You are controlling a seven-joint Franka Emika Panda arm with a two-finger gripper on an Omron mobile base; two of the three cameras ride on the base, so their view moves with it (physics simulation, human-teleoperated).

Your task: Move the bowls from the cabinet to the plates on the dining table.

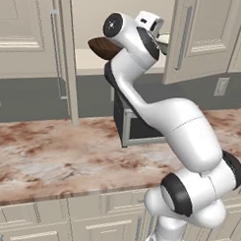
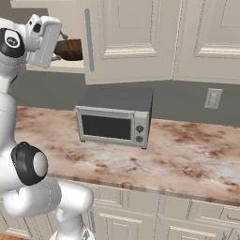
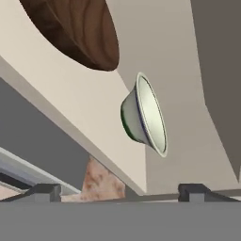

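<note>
The pale ceramic bowl point(image 3: 145, 114) and the dark wooden bowl point(image 3: 75, 29) sit side by side, apart, on the pale inner shelf point(image 3: 70, 101) of the open wall cabinet point(image 1: 204, 37). The pincer point(image 3: 120, 190) is raised before the shelf, its tips spread wide, holding nothing. Below stands a grey microwave point(image 2: 115, 117) on the marbled table point(image 2: 187, 150).

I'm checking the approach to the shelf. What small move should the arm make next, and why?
Probably ease the open gripper forward toward the cream bowl. In the hand view that bowl sits just ahead on the cabinet shelf, apart from the fingertips, with nothing held; the wooden bowl lies off to one side.
</note>
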